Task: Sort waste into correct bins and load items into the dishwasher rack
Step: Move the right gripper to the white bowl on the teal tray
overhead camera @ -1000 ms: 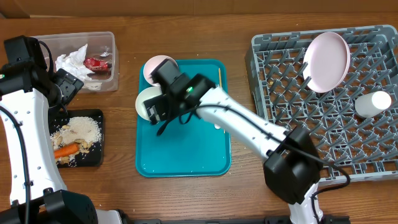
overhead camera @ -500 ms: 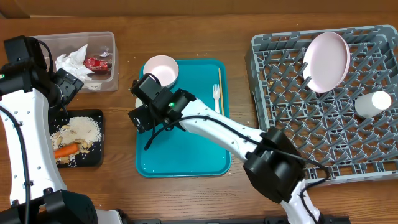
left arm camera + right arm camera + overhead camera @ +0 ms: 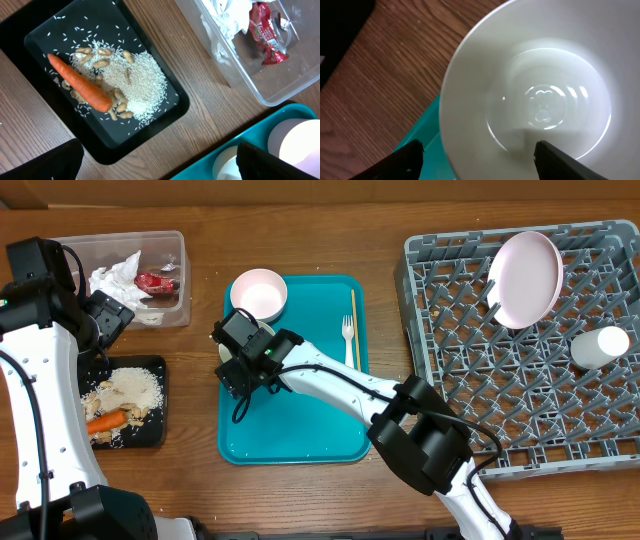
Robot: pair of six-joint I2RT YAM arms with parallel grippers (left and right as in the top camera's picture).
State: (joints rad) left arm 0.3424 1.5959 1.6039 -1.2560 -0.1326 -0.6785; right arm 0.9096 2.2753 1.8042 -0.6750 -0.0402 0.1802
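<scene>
Dishwasher rack (image 3: 450,320): right of the teal tray (image 3: 300,420), well apart. Small white bowl (image 3: 545,100): on the tray's left edge, directly beneath your right hand (image 3: 479,147); round, so no long axis to line up with. That hand: released, fingers straddling the bowl's near rim, gripping nothing yet. Left hand (image 3: 160,152): left of the tray, spread wide, empty, farther from the bowl. Legible writing: none; the red wrapper (image 3: 265,35) carries print too small to read.

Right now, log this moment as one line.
right pincer: open over small white round bowl on teal plastic tray | left pincer: open, empty
</scene>
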